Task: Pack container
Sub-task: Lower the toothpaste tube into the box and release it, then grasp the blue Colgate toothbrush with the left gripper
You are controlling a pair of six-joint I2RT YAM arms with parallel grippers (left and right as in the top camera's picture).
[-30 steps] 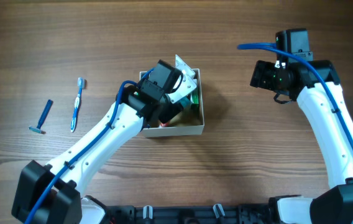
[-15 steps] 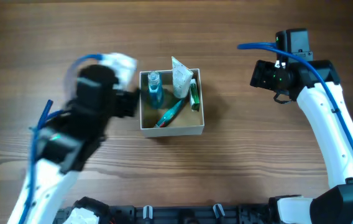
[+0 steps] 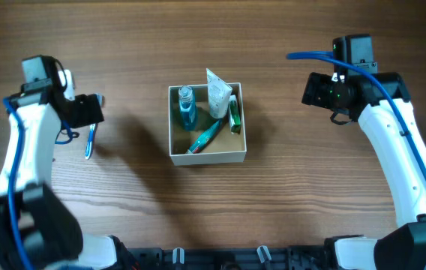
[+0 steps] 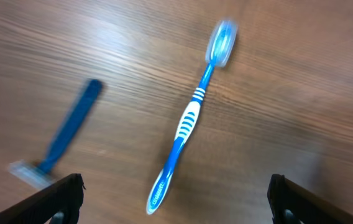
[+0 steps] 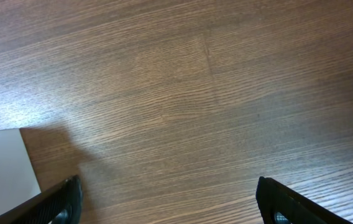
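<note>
Where the left arm covered it a second ago, the container point(image 3: 207, 158) now sits in plain sight at the middle of the table point(image 3: 303, 202), in the same spot as before. Inside it, a blue bottle point(image 3: 187, 109) stands in the far left corner. A white packet point(image 3: 217, 94) leans at the far side and pokes above the rim. A green item point(image 3: 234, 114) lies along the right wall, and a teal tube point(image 3: 207, 135) lies slantwise towards the near side.

Half a second back the left arm was a blur, swinging away from the box. Now the left gripper point(image 3: 87, 112) hangs well to the left of the box, over the far end of a blue toothbrush point(image 4: 189, 118). Its fingers are spread wide with nothing between them, and the brush lies flat on the wood beneath. A blue razor point(image 4: 64, 140) lies just left of the brush, apart from it, blade end towards the near side.

Over on the right, the right gripper point(image 3: 319, 91) has not shifted at all. It hangs above bare wood towards the far side, clear of the box, its fingers parted and empty. Its wrist camera catches only a white corner of the box at the left edge.
</note>
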